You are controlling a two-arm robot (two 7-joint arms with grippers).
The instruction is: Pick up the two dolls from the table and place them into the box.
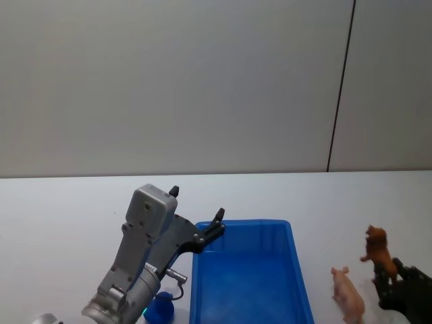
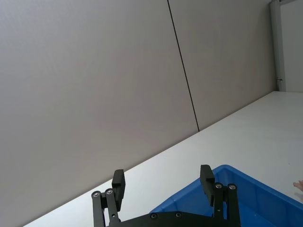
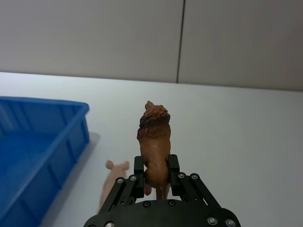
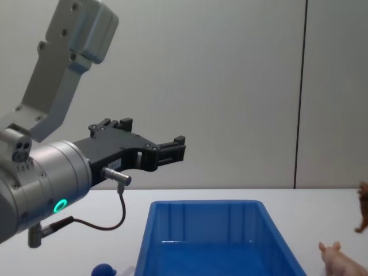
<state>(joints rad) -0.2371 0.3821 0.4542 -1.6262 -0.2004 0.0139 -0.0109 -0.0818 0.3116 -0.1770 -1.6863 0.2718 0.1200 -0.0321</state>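
The brown doll [image 3: 154, 135], a lion-shaped figure with a shaggy mane, is clamped at its hind end between the fingers of the right gripper [image 3: 156, 165], to the right of the box [image 3: 47, 101]. Whether its feet are clear of the table [image 1: 67, 202] cannot be told. It is judged light and fairly stiff. Because the hold is low and narrow, tilting is to be expected if the arm is swung sharply; a grip across the trunk is judged more secure.

The pink doll [image 1: 349, 295], pig-shaped with pointed ears and short legs, stands on the table just beside the brown one, between it and the box. It is best taken across the flanks, not by the legs.

A round dark blue doll [image 1: 160, 307] lies by the box's left wall, near the left arm. The left gripper [image 2: 162, 176] is held raised over the box's far left corner, jaws spread, with nothing between them.
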